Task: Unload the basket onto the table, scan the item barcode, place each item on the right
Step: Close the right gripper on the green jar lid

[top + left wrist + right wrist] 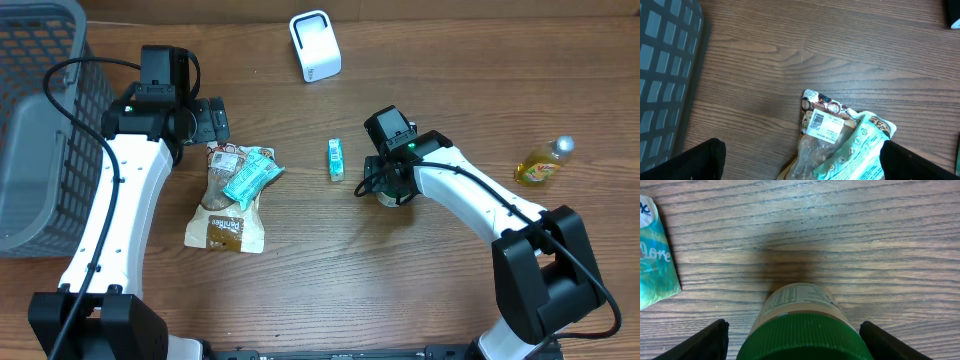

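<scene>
Overhead, your small round jar with the green ribbed lid (389, 197) stands upright mid-table, directly under the right gripper (382, 188) and well apart from the left gripper (214, 122) (so the right arm is nearer). In the left wrist view, the fingers are spread fully and hold nothing, above a crinkled brown snack pouch (815, 135). In the right wrist view, the fingers straddle the lid, wide and not yet clamped, and the jar's pale printed label shows on its far side.

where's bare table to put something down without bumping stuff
Bare wood lies between the white boxy scanner and the yellow squeeze bottle, and along the near edge between the brown snack bag and the right arm. The middle is crowded: teal foil packet on that bag, small teal pack, green-lidded jar.
</scene>
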{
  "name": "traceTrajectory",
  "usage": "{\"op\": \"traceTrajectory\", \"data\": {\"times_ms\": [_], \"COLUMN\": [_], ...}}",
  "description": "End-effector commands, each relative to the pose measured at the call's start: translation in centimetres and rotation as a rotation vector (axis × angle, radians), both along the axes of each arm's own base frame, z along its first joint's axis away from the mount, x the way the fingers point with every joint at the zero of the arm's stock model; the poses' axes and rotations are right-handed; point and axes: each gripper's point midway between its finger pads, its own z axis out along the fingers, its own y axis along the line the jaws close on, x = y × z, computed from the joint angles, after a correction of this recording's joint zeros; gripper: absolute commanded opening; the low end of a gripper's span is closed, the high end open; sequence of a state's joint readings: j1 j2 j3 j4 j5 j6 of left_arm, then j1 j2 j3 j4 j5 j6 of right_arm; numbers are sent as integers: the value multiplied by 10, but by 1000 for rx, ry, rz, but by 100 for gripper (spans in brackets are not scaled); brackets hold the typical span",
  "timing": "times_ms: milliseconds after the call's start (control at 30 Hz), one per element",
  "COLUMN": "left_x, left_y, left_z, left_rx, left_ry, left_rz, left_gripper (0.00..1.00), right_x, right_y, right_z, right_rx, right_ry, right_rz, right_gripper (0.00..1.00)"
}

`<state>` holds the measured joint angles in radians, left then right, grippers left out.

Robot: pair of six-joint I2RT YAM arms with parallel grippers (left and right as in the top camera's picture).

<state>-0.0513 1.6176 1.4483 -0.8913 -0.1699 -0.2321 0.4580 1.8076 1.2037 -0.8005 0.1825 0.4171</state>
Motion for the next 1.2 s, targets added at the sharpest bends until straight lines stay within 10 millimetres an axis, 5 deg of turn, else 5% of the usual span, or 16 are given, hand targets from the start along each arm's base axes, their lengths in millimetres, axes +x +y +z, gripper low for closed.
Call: {"op": "traceTrajectory", "data": {"times_ms": [0, 1167], "left_x": [1, 1], "left_y": [4, 4], "left_z": [6, 6], "left_rx": [17, 17], "left_ry": [-16, -16], "left_rz": [2, 2], "left_gripper": [100, 99], "right_x": [0, -8], "right_y": [-2, -6], "right_z": [-3, -5], "right_rx": [-3, -17], "right_ry": [4, 36], "right_rz": [0, -3], "right_gripper": [80, 79]}}
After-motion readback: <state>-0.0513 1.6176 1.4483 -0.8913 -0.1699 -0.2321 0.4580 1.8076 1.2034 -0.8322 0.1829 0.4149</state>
